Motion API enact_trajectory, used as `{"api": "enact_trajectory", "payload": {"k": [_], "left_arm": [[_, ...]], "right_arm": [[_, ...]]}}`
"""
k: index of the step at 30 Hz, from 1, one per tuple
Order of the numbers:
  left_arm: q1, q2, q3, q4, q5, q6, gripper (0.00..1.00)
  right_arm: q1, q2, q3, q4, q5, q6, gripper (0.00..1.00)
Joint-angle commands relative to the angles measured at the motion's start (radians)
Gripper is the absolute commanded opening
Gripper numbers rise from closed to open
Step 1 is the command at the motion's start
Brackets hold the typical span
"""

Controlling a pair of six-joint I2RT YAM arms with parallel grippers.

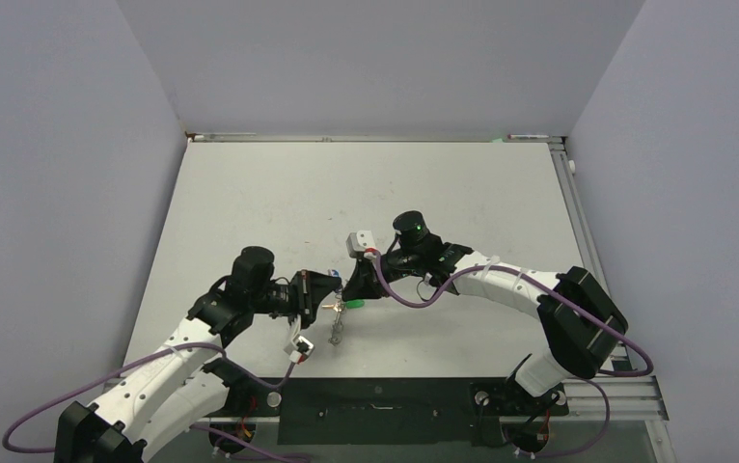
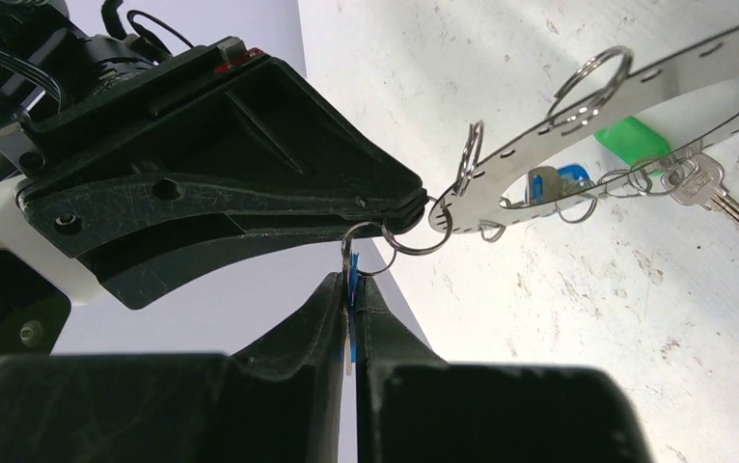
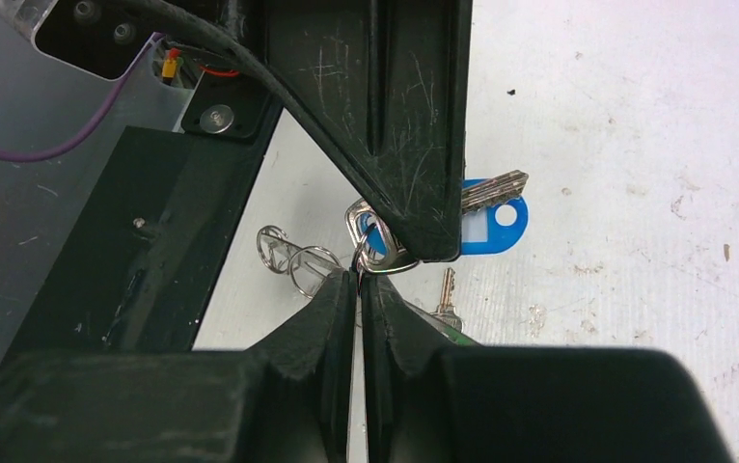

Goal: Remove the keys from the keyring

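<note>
The job is sitting at an early stage, judging by what is hanging where. The left end effector (image 2: pixel 354 289) is pinching narrow on a blue tag (image 3: pixel 497 241), seen edge-on as a thin blue sliver between its fingers. The right end effector (image 3: pixel 359 285) is clamping shut on the rim of the keyring (image 2: pixel 679 77) at its near tip. The two are meeting tip to tip well above the table (image 1: pixel 366 193), roughly over its middle, with the ring sticking out flat beyond them.

The held tag is not yet off. Its wire loop (image 2: pixel 345 251) is linking into another loop on the ring's rim. The other keys are also hanging from the ring: a green tag (image 2: pixel 631 142), a second blue one (image 2: pixel 570 176) showing through the central hole, and a silver key (image 2: pixel 698 183). No key is showing as lying loose on the table, so I judge none is freed and all are left to do.

In the way, mostly, is the crowding. The fingers are covering the very loop that needs opening, and empty wire loops (image 3: pixel 288 256) are dangling close beside it and could snag. A black plate (image 3: pixel 153 241) is lying along the table's front edge.
</note>
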Motion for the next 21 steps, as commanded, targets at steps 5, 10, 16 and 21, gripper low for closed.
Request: {"api": "enact_trajectory", "payload": {"k": [5, 10, 16, 21], "left_arm": [[0.032, -0.041, 0.003, 0.032, 0.007, 0.022, 0.0], [0.073, -0.047, -0.028, 0.029, 0.002, 0.011, 0.0], [0.081, -0.024, -0.072, 0.05, 0.006, -0.013, 0.0], [0.079, 0.011, -0.087, 0.097, 0.004, -0.073, 0.0]], "right_arm": [[-0.004, -0.032, 0.009, -0.004, 0.005, -0.055, 0.05], [-0.023, -0.047, -0.015, 0.017, 0.018, -0.044, 0.05], [-0.037, -0.046, -0.093, 0.214, 0.024, 0.082, 0.05], [-0.036, -0.024, -0.15, 0.407, 0.025, 0.175, 0.05]]}}
